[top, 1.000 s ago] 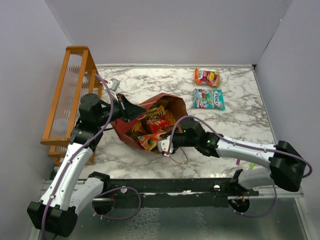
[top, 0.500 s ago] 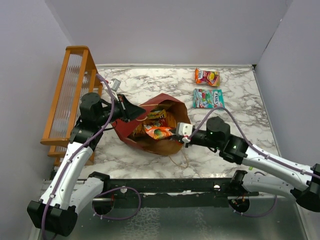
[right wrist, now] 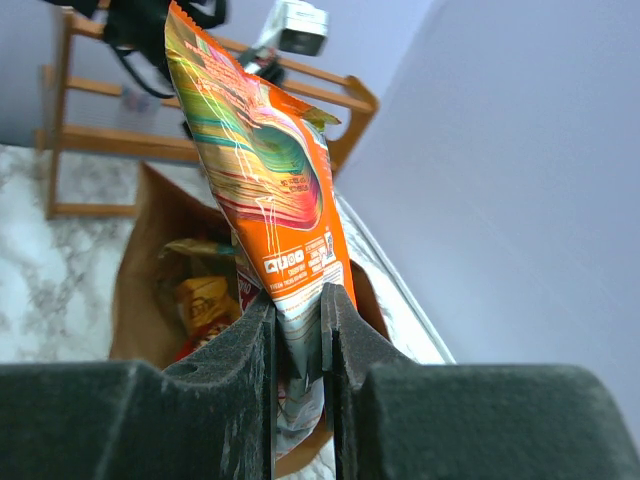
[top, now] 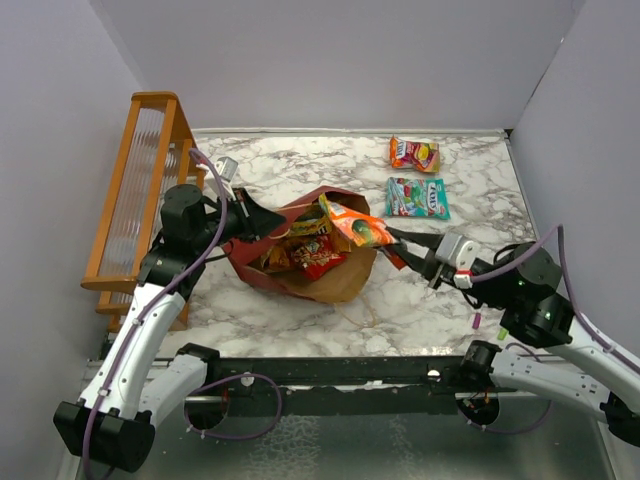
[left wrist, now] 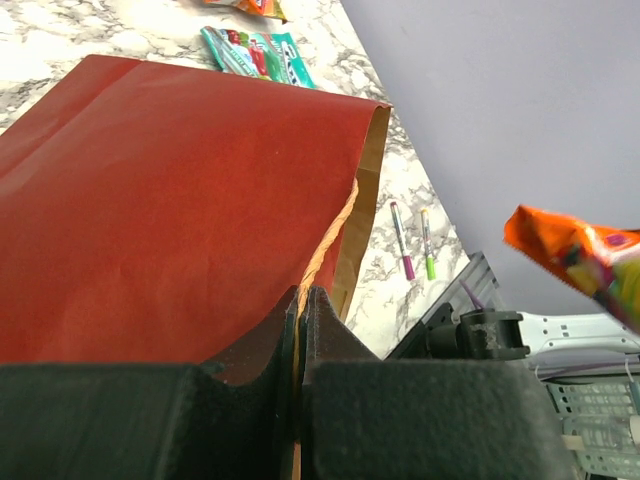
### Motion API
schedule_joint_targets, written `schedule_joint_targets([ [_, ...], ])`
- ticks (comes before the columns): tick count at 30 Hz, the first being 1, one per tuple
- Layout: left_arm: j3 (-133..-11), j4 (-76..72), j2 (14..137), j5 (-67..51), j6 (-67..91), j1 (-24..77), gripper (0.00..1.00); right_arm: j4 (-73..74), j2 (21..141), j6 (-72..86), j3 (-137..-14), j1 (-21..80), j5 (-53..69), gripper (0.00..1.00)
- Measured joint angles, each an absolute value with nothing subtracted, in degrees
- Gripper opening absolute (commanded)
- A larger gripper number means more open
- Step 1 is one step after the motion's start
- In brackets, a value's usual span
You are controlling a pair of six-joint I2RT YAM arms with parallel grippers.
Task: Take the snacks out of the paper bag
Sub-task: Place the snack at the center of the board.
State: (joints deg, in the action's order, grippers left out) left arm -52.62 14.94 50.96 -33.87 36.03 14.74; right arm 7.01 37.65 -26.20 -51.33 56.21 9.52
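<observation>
Soft, even overhead light leaves only faint shadows on the marble table (top: 300, 165) beneath the paper bag (top: 335, 285). In the wrist views the left gripper (left wrist: 301, 300) and right gripper (right wrist: 297, 305) loom dark and soft-focused in the foreground; glare streaks the orange packet (right wrist: 265, 180).

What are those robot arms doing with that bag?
They are emptying snacks out of it. The left gripper pinches the handle of the paper bag, which lies open on the table. The right gripper is clamped on an orange snack packet, held in the air at the bag's opening. More snacks sit inside the bag. A red packet and a teal packet already lie out on the table.
</observation>
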Motion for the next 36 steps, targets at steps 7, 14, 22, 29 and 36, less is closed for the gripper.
schedule_joint_targets([
  [7,-54.0,15.6,51.5,-32.8,35.5,14.7,0.0,1.1,39.2,-29.1,-49.1,56.3,-9.5,0.01],
  [14,-54.9,17.4,51.7,-32.5,34.8,14.7,0.0,-19.5,49.3,-43.7,-42.2,54.4,-30.2,0.01],
  [22,-55.1,17.7,51.9,-32.5,34.3,14.7,0.0,-19.8,61.1,-15.1,-44.2,27.1,-22.9,0.01],
  [29,-55.1,17.8,51.5,-32.5,34.4,14.7,0.0,-24.7,69.4,23.1,-42.8,18.1,-13.1,0.01],
  [36,-55.1,18.5,50.9,-32.5,34.4,14.7,0.0,-40.2,82.3,50.3,-35.9,10.2,-6.6,0.02],
])
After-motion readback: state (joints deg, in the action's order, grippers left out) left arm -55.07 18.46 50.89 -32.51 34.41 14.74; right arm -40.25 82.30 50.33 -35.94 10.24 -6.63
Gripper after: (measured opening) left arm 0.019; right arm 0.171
